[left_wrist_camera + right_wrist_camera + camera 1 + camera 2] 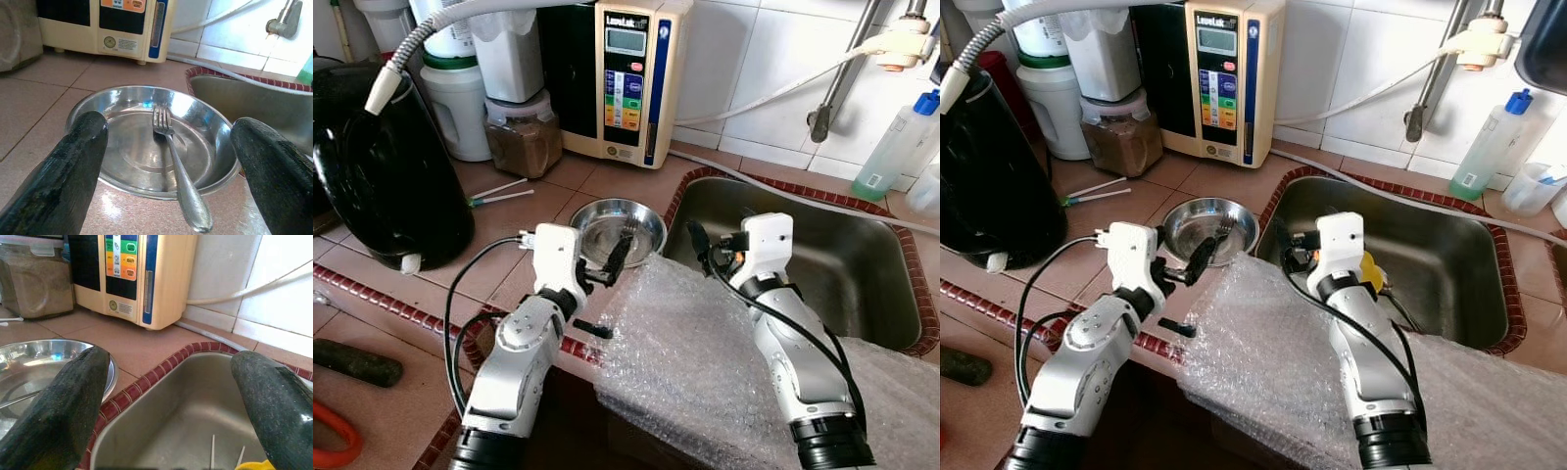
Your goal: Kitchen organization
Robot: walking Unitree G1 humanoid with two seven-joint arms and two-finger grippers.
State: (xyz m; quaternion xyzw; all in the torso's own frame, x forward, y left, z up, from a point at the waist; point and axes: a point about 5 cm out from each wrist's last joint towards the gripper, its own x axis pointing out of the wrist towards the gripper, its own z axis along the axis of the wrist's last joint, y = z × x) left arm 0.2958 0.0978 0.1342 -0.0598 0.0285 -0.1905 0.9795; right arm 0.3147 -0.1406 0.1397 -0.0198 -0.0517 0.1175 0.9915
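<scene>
Risk sits mostly with the fork: it lies in the steel bowl with its tines near the middle and its handle propped over the near rim, so if your left tool comes down on the handle end, I judge it could lever the fork out or tip the shallow bowl. Both are polished metal, smooth and slippery, and the handle is thin and rounded; a pinch from the black fingers may skid off unless you close square across it. The bowl stands on the counter just beside the sink, so a shove could send it over the raised rim into the basin.

Your left tool hovers just short of the bowl, its 2 fingers spread wide on either side of the fork handle, holding nothing. Your right tool hangs over the near left corner of the sink, fingers likewise wide apart and empty.

The bubble wrap draped over the counter edge under both arms is soft, crinkly and loose; a forearm dragging on it could pull it along, I think. The counter is glazed terracotta tile, glossy and hard. The sink is dull brushed steel, with something yellow low in it that you cannot identify.
</scene>
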